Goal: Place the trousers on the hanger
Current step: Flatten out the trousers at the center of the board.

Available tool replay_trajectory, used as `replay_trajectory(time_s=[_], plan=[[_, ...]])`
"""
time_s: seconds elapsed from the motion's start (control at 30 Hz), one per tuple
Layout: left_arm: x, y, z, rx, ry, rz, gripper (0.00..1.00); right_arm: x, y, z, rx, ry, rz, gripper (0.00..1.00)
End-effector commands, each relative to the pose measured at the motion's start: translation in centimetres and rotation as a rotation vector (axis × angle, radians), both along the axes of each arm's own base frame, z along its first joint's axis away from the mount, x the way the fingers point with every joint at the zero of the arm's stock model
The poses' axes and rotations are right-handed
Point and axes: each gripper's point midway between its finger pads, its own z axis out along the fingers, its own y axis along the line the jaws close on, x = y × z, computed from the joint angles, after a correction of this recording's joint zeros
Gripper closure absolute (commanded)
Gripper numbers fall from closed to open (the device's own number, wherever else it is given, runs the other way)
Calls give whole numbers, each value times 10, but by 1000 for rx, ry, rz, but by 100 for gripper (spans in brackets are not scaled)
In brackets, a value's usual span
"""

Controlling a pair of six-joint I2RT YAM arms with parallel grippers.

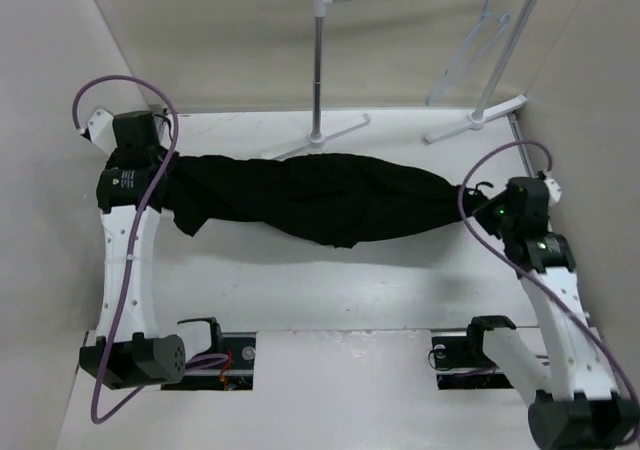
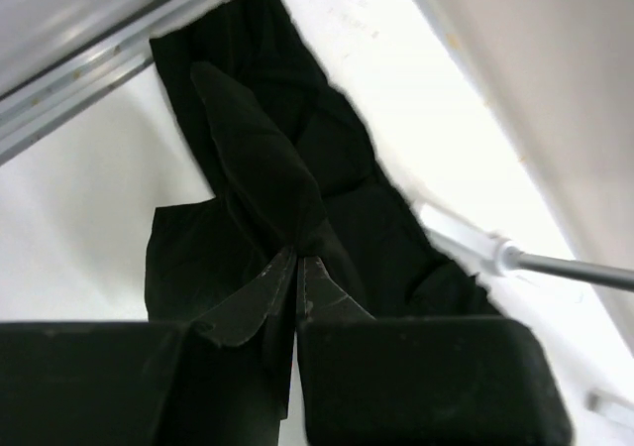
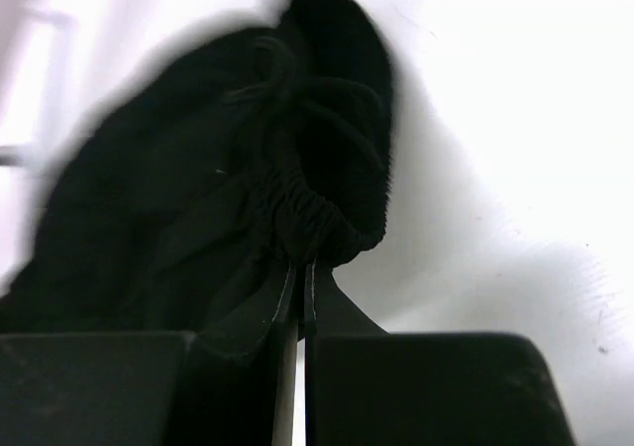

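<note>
My left gripper (image 2: 299,260) and right gripper (image 3: 300,270) each pinch one end of the trousers (image 1: 310,198), stretched across the table (image 1: 330,290). I judge laying them flat on the table comes next.

A garment rack (image 1: 318,70) of metal tube with white joints stands at the far side of the white table (image 1: 330,290), both feet resting on the surface. Plain beige walls (image 1: 200,40) enclose the table on three sides. The grey rod (image 2: 565,268) in the left wrist view appears to belong to the rack's base.
</note>
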Motion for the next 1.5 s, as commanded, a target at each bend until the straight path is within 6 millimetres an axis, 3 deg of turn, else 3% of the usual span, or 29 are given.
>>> replay_trajectory(time_s=[0.0,0.07,0.13,0.23,0.33,0.57,0.7,0.77,0.87,0.97,1.03,1.1,1.13,1.2,1.23,1.33,1.4,1.47], plan=[[-14,5,71,21,-178,8,99,-36,-11,66,-37,-99,-15,97],[-16,9,81,38,-187,10,99,-39,-17,83,-51,-125,-30,97],[-12,13,80,62,-170,14,99,-29,-16,84,-44,-129,-28,97],[-1,19,62,84,-113,17,99,-9,-21,58,5,-95,-50,96],[6,20,35,90,-37,10,99,-5,-28,14,60,-10,-67,93],[-2,39,-34,80,138,53,98,-50,-11,-70,174,163,-68,94],[13,55,-49,103,212,72,97,-66,25,-66,228,211,49,96],[24,66,-59,119,259,84,97,-73,22,-68,173,227,43,95],[43,82,-81,145,359,100,96,-70,10,-68,128,220,-6,80],[48,90,-113,159,480,77,89,-67,9,-66,103,221,8,47],[45,91,-122,158,512,72,73,-58,3,-51,62,169,8,30],[43,94,-112,180,491,93,58,-42,-8,-32,22,105,-10,24],[44,97,-104,197,476,109,52,-31,-11,-24,6,74,-8,25],[50,98,-83,225,433,129,50,-10,-11,-17,-3,43,19,33],[54,98,-71,238,406,133,50,0,-12,-16,-3,45,27,41],[73,84,-47,276,348,109,50,20,-20,-25,4,76,-7,89],[95,68,-49,284,345,40,45,28,-32,-41,-11,115,-52,95],[118,49,-66,265,375,-58,44,32,-42,-55,-24,143,-87,88]])
